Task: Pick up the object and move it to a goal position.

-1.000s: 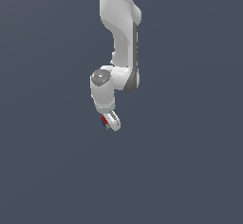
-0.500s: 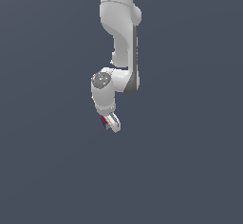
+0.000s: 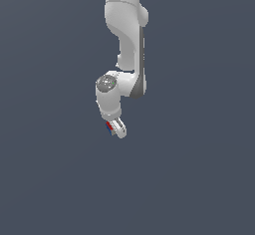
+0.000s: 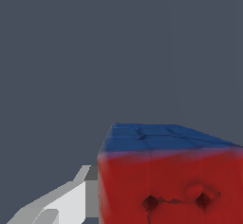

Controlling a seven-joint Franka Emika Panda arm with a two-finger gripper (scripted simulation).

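Red and blue, the cube [image 4: 171,175] sits pinched in the closed hand [image 3: 115,128] at the arm's tip, at about six o'clock below the wrist, so the carry looks underway and next needs a steady move toward the unseen goal.

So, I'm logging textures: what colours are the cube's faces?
Red face with dark marks, blue face beside it; the cube shows best in the wrist view.

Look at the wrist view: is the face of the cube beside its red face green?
No. In the wrist view the cube shows a blue face adjoining the red one, with no green anywhere.
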